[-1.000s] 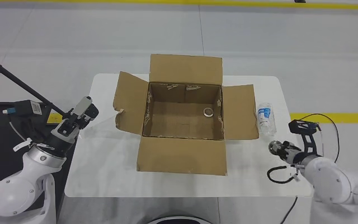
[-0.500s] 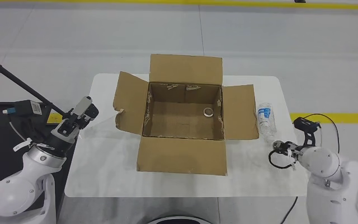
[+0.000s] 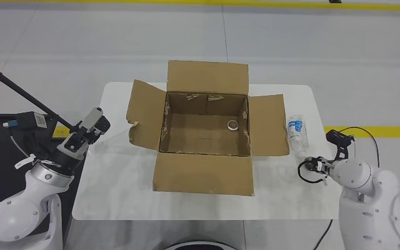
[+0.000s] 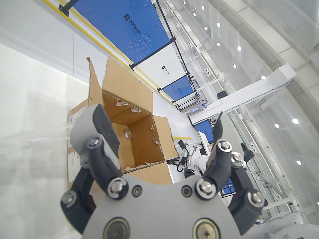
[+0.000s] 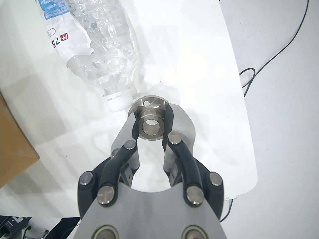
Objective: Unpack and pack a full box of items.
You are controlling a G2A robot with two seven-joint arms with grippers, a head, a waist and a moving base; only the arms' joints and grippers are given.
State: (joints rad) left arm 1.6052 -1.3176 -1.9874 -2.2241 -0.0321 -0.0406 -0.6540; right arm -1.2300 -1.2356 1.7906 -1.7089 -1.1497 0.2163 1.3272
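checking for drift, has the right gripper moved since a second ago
Yes. The right gripper, shut on the metal fitting, has come down toward the table, close to the bottle's cap.

In the top view the left arm (image 3: 44,181) sits at about 8 o'clock of the table edge, its forearm angled toward 1 o'clock. The left gripper (image 3: 102,115) (image 4: 159,113) hangs raised, with its two dark-padded fingers (image 4: 106,125) spread wide apart. The right arm (image 3: 356,178) comes in from 4 o'clock with its wrist turned toward 9 o'clock, and the right gripper (image 3: 306,170) (image 5: 152,114) is low over the surface, its fingers pinched on either side of a metal bushing (image 5: 152,101).
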